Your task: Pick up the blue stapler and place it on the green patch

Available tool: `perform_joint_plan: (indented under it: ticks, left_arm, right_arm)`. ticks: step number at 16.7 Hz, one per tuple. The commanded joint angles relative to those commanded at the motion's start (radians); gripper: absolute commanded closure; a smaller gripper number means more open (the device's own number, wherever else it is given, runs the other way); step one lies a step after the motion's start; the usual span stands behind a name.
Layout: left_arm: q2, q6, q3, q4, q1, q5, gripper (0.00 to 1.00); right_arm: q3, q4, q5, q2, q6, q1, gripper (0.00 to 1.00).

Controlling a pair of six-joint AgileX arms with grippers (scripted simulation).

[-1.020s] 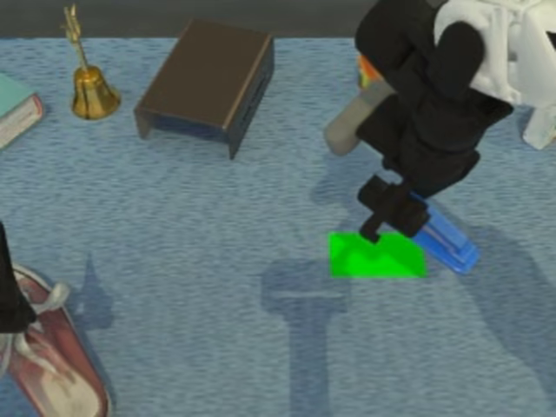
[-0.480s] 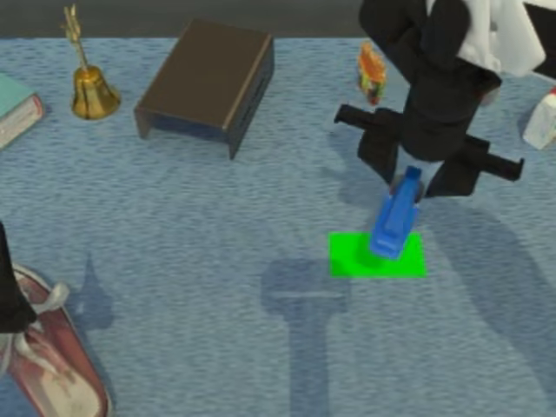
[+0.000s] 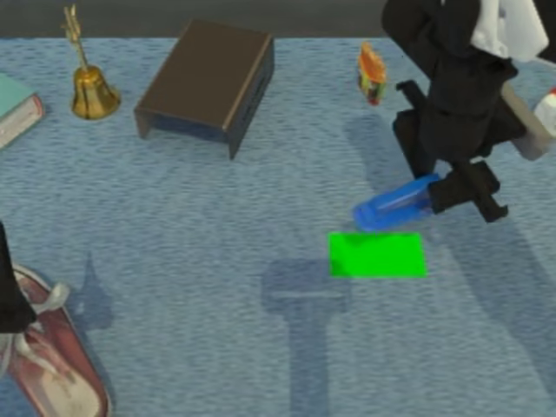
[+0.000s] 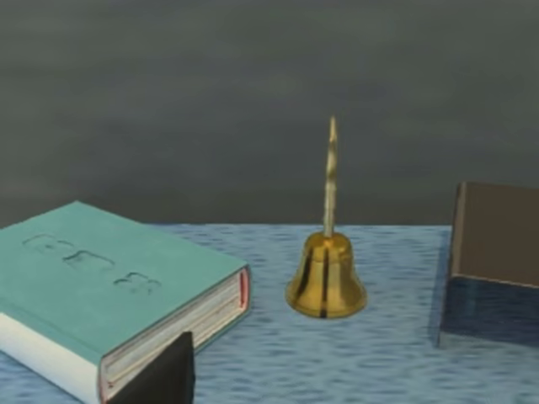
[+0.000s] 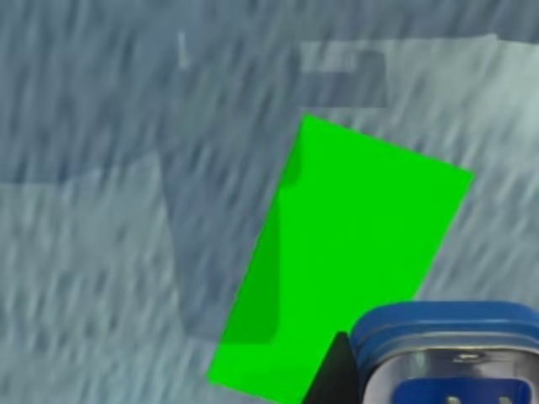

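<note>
The right arm (image 3: 460,78) is mostly matte black, built of rounded, chunky segments, with a white shell at its upper part and a grey cylindrical stub on one side. Its right gripper (image 3: 465,187) is black, with flat, angular fingers. The left arm (image 3: 7,287) shows as a black sliver.

No legible text; embossed marks on teal book (image 4: 109,282) cover unreadable.
</note>
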Motion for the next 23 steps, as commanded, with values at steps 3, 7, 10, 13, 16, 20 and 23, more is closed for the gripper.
perform_joint_plan:
  ticks: [3, 7, 10, 13, 16, 20, 23]
  left_arm:
    - [0.000, 0.000, 0.000, 0.000, 0.000, 0.000, 0.00]
    - [0.000, 0.000, 0.000, 0.000, 0.000, 0.000, 0.00]
    - [0.000, 0.000, 0.000, 0.000, 0.000, 0.000, 0.00]
    - [0.000, 0.000, 0.000, 0.000, 0.000, 0.000, 0.00]
    - [0.000, 0.000, 0.000, 0.000, 0.000, 0.000, 0.00]
    - [0.000, 0.000, 0.000, 0.000, 0.000, 0.000, 0.00]
    - [0.000, 0.000, 0.000, 0.000, 0.000, 0.000, 0.00]
  right_arm:
    - [0.008, -0.029, -0.023, -0.003, 0.184, -0.020, 1.00]
    - [0.012, -0.048, -0.041, -0.009, 0.289, -0.033, 1.00]
    - [0.012, -0.049, -0.041, -0.009, 0.291, -0.033, 1.00]
    - [0.009, -0.043, -0.040, -0.005, 0.291, -0.027, 1.00]
    - [-0.033, 0.028, -0.040, 0.021, 0.302, -0.018, 1.00]
    - [-0.130, 0.201, -0.040, 0.090, 0.328, 0.005, 1.00]
    - [-0.175, 0.271, -0.040, 0.123, 0.342, 0.017, 1.00]
